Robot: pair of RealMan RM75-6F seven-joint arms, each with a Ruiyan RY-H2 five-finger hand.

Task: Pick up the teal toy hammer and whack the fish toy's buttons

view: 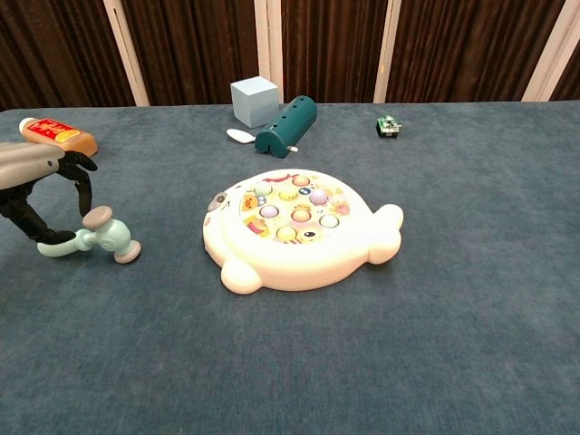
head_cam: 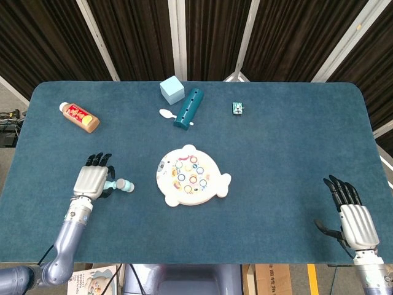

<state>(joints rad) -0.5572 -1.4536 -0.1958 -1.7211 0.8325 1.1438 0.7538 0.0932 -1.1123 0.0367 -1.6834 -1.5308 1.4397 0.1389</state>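
Head view: my left hand (head_cam: pixel 92 181) sits over the handle end of the teal toy hammer (head_cam: pixel 118 185); its head pokes out toward the fish toy (head_cam: pixel 191 176), which lies just beside it on the table (head_cam: pixel 288 141). Right hand (head_cam: pixel 355 220) rests released, fingers spread, well apart at the near edge, out of the way.

Chest view: left-hand fingers (view: pixel 83 184) arch over the handle, thumb below, bracketing it. I can't tell if they've clamped yet. Hammer lies flat.
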